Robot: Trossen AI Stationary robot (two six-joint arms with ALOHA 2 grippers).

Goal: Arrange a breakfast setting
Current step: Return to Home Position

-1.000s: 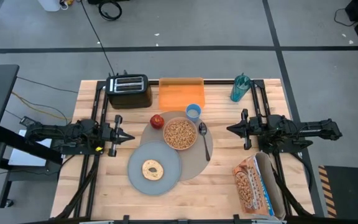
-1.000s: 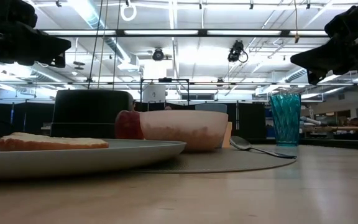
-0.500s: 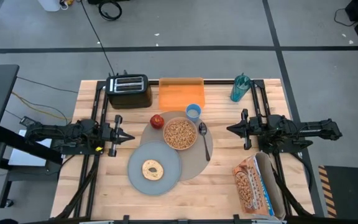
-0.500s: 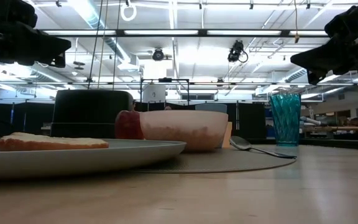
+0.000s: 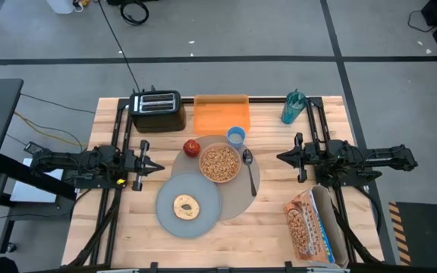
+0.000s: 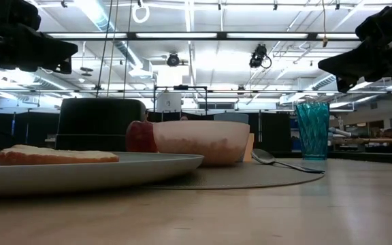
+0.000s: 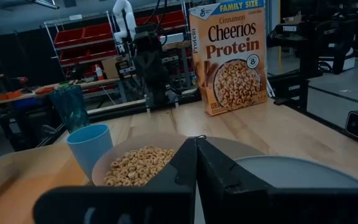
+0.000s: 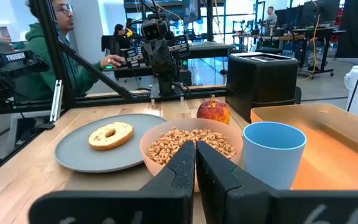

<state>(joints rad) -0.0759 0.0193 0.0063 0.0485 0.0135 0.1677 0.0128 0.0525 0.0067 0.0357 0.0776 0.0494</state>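
Note:
A round grey mat (image 5: pixel 250 191) lies mid-table. On it stand a pink bowl (image 5: pixel 219 163) of cereal and a metal spoon (image 5: pixel 248 168). A blue-grey plate (image 5: pixel 168 205) with a bagel (image 5: pixel 185 205) overlaps the mat's near-left edge. A red apple (image 5: pixel 192 147) and a small blue cup (image 5: pixel 236 136) stand at the mat's far side. My left gripper (image 5: pixel 161 166) is shut, level, at the table's left, apart from everything. My right gripper (image 5: pixel 280 158) is shut, level, at the right.
A black toaster (image 5: pixel 156 110), an orange tray (image 5: pixel 221 114) and a teal tumbler (image 5: pixel 293 107) stand along the far edge. A cereal box (image 5: pixel 307 224) stands at the near right. People sit beyond the table (image 8: pixel 55 56).

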